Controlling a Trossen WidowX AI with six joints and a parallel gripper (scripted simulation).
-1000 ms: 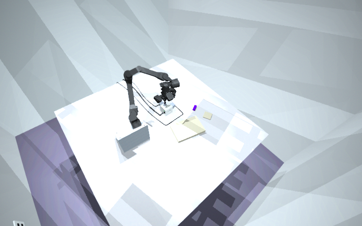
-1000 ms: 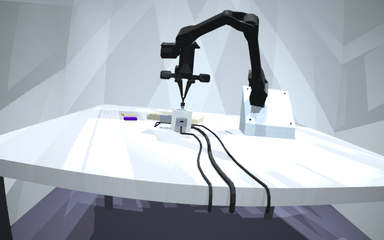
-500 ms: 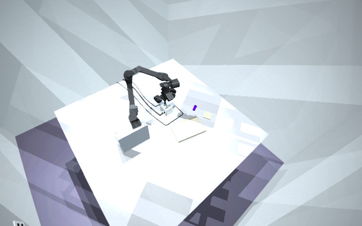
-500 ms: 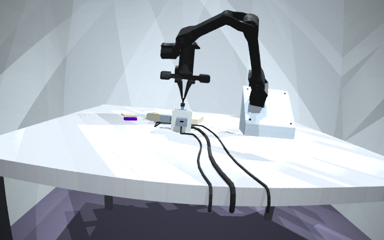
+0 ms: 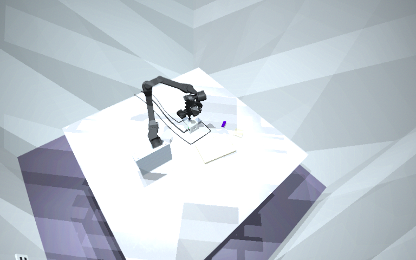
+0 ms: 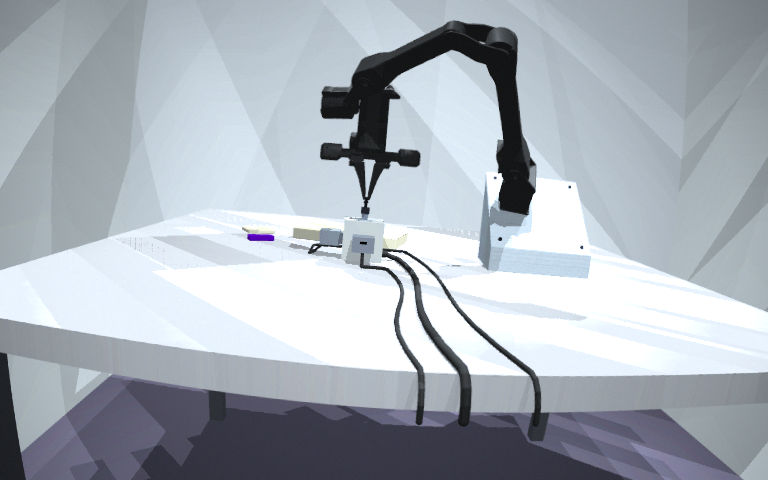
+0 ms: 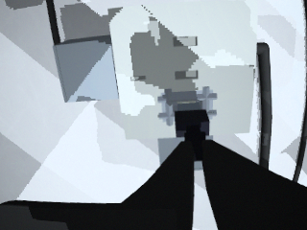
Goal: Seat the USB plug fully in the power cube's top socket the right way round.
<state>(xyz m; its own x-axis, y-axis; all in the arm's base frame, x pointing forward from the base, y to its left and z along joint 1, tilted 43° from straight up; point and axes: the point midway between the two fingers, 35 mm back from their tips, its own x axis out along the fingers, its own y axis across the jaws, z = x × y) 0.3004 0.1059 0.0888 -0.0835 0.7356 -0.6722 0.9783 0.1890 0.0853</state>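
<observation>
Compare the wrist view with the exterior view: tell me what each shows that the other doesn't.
Only the wrist view: the slots in the top of the white cube.

Only the exterior view: the purple block, the white base block under the arm and the table's front edge.

Both: the pincer closed on the black plug, the white cube and dark cables.

Dark plug (image 7: 192,123) between tool (image 7: 196,149) fingertips
</observation>
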